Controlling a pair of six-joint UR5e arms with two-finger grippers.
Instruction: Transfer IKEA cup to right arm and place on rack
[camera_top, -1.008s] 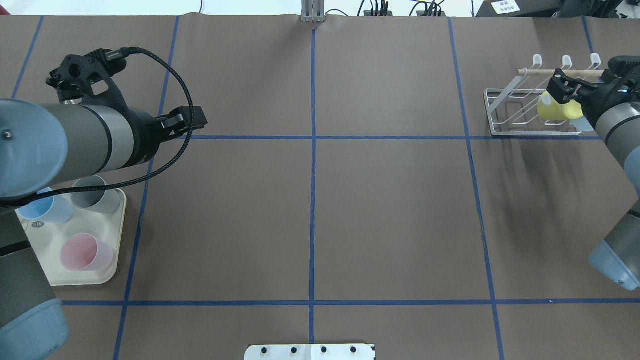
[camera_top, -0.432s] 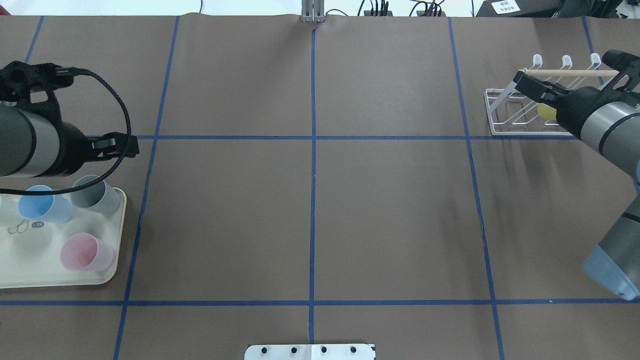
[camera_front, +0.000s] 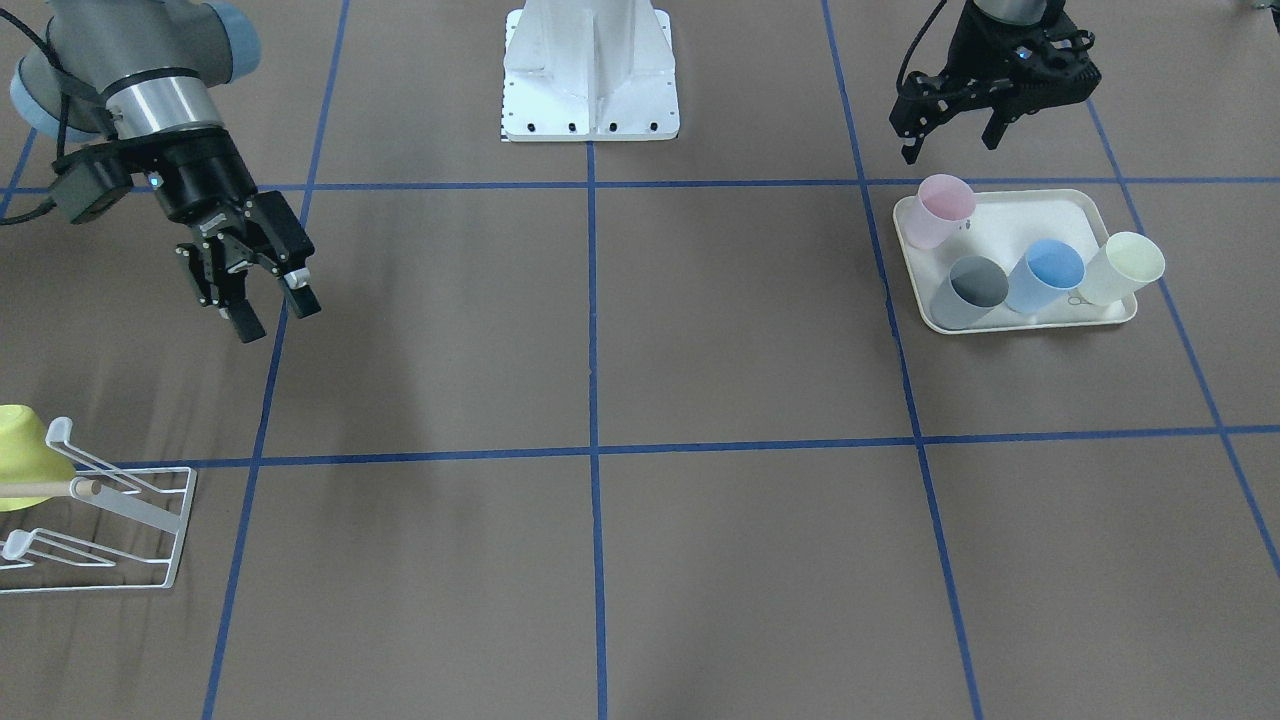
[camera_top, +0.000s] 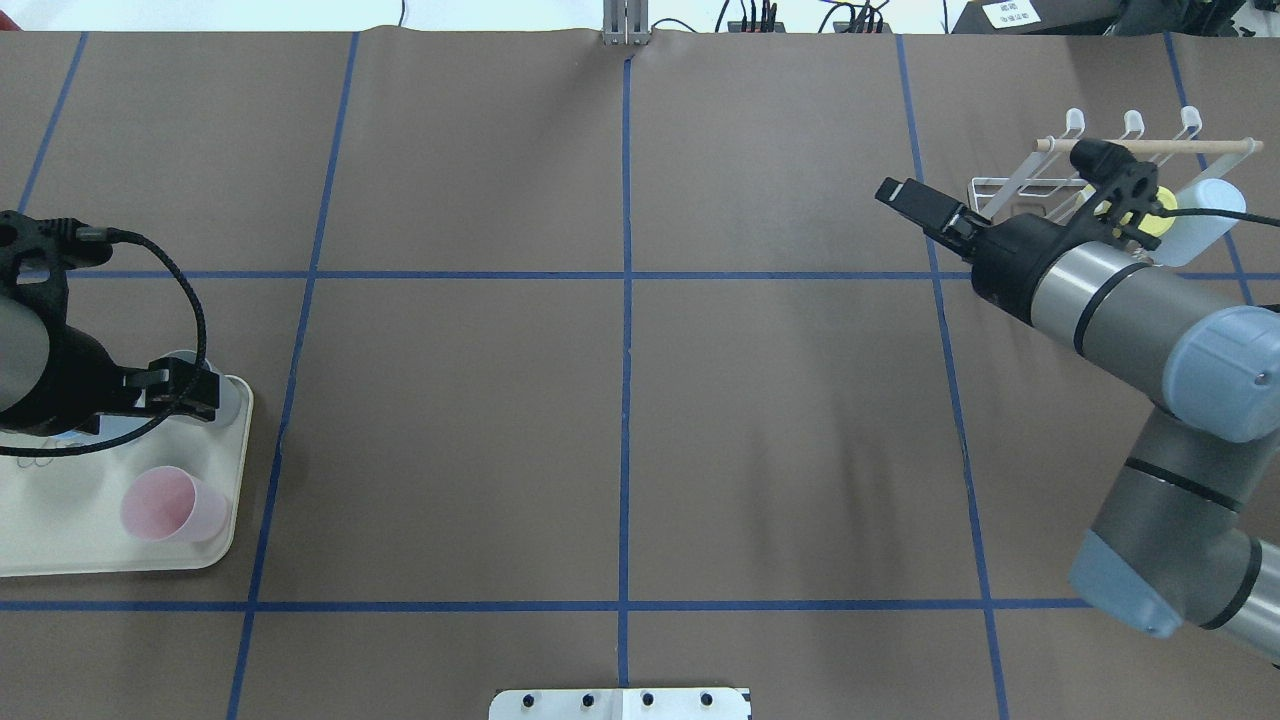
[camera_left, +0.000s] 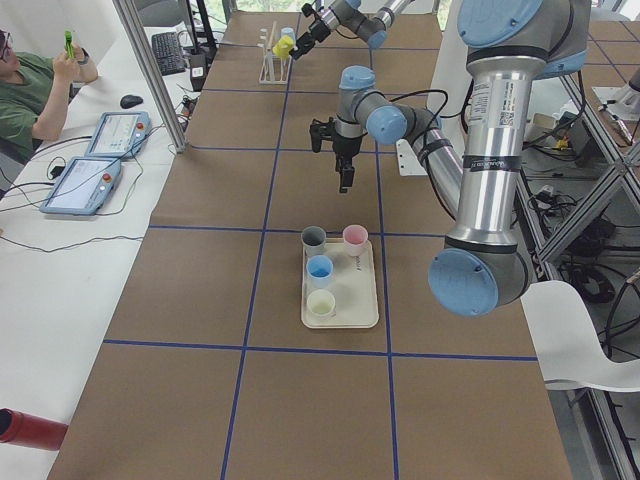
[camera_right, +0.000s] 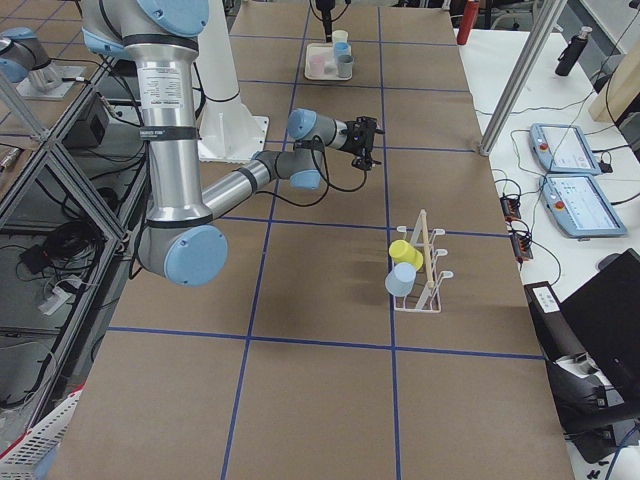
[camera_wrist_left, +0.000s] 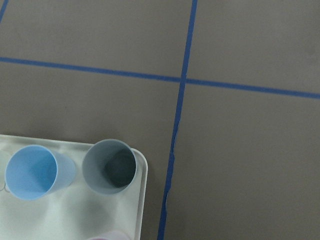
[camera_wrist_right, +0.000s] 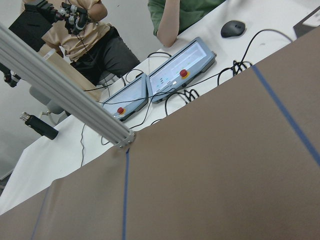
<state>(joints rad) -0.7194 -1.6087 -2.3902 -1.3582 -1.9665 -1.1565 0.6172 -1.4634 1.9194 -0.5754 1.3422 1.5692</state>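
1. Left gripper (camera_front: 948, 148): fingers spread wide and holding nothing. It hangs above the cream tray (camera_front: 1010, 195), which lies at the left edge of the table (camera_front: 750, 330).
2. Tray contents: four upright cups, namely a pink cup (camera_front: 945, 208), a grey cup (camera_front: 970, 290), a blue cup (camera_front: 1050, 275) and a pale green cup (camera_front: 1125, 268). The last three stand in a close row. The front view places the pink cup nearest the fingers, so it is the likely next pick.
3. Right gripper (camera_front: 272, 310): fingers parted and empty, poised over bare table just inward of the rack (camera_front: 130, 503).
4. Rack: stands at the far right corner of the table. It already carries a yellow cup (camera_front: 20, 455) and a pale blue cup (camera_top: 1205, 215), side by side below the wooden rod (camera_top: 1150, 146).
5. Stage (judged): no cup is in transit, and a fresh pick from the tray comes next.
6. Hazards:
   - A descent slightly off-centre could tip the grey cup, because it stands close to the pink one.
   - A thin cup wall may flex and slip when pinched.
   - An early release at the hand-over would drop the cup.
   - The free prongs adjoin occupied ones, so an incoming cup may knock a hung cup or shift the light rack.
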